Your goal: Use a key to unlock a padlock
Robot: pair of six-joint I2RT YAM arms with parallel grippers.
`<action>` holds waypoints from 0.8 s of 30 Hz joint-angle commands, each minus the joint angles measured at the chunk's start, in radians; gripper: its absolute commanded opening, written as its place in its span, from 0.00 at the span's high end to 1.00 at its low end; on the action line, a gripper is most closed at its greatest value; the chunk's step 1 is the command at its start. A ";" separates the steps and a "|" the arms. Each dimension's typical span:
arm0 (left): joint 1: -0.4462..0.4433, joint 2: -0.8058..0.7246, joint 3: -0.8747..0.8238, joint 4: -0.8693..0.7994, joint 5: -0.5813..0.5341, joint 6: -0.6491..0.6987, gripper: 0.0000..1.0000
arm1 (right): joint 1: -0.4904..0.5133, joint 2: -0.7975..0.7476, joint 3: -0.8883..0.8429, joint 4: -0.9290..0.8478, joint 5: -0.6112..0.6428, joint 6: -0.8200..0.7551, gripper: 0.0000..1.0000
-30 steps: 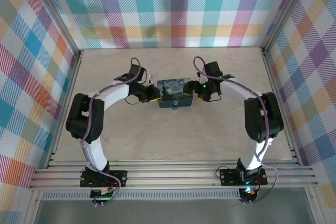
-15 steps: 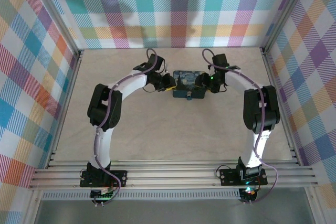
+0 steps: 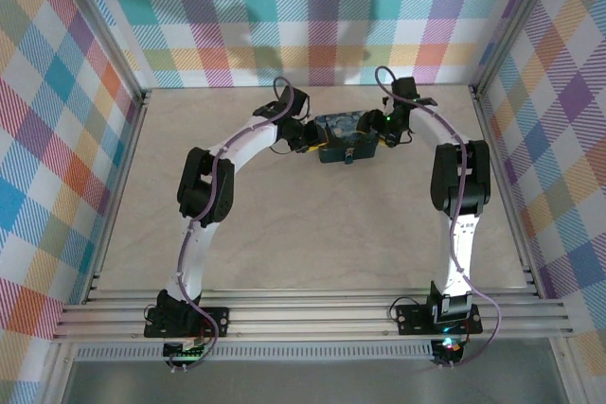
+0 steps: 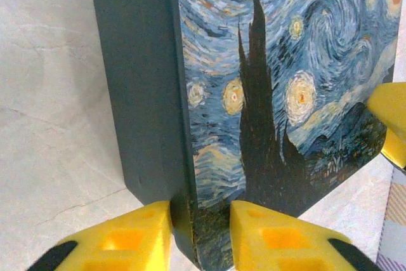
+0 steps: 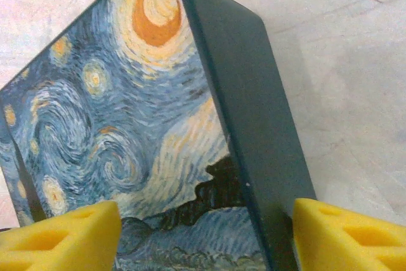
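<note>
1. At the near wall of the tin (image 3: 343,130), facing the arm bases, sits the padlock (image 3: 348,155). It is a dark speck in the top view, too small to tell whether its shackle is shut.
2. Tin: its painted lid faces upward, over the far part of the table (image 3: 284,224), between the two grippers. Whether it rests on the board or is lifted cannot be told.
3. Left gripper (image 4: 200,217): the fingers are narrowly parted and pinch the tin's left edge. One pad lies against the dark side wall, the other on the painted lid.
4. Right gripper (image 5: 206,220): the fingers are spread wide with the tin's right end between them. Both pads meet the tin, so it appears to be held.
5. Progress, as a judgement: neither gripper carries a key, and both are occupied with the tin. Unlocking seems not yet begun. Taking up the key, seating it in the lock, turning it and freeing the shackle all remain.
6. Count: one padlock, one tin, two grippers, one table.
</note>
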 commanded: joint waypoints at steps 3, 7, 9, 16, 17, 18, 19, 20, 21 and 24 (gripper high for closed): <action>-0.049 0.021 0.034 -0.089 -0.036 0.035 0.61 | 0.047 -0.002 0.089 -0.066 -0.122 -0.024 0.19; -0.038 -0.020 0.033 -0.135 -0.093 0.063 0.54 | 0.039 -0.040 0.112 -0.092 -0.090 -0.047 0.14; -0.034 -0.040 0.029 -0.157 -0.119 0.077 0.51 | 0.037 -0.062 0.111 -0.101 -0.075 -0.061 0.12; -0.016 -0.126 -0.019 -0.214 -0.201 0.116 0.46 | 0.034 -0.108 0.088 -0.145 -0.067 -0.078 0.10; -0.012 -0.143 -0.031 -0.221 -0.215 0.122 0.46 | 0.034 -0.117 0.073 -0.144 -0.069 -0.076 0.09; -0.009 -0.159 -0.044 -0.226 -0.226 0.127 0.46 | 0.034 -0.127 0.057 -0.142 -0.071 -0.073 0.10; -0.004 -0.182 -0.062 -0.230 -0.240 0.132 0.46 | 0.034 -0.140 0.038 -0.138 -0.071 -0.072 0.09; 0.003 -0.205 -0.082 -0.236 -0.258 0.133 0.45 | 0.034 -0.155 0.020 -0.134 -0.068 -0.069 0.09; 0.008 -0.226 -0.102 -0.243 -0.273 0.134 0.45 | 0.034 -0.167 0.003 -0.131 -0.070 -0.068 0.09; 0.032 -0.308 -0.185 -0.273 -0.348 0.129 0.44 | 0.034 -0.217 -0.059 -0.111 -0.083 -0.055 0.09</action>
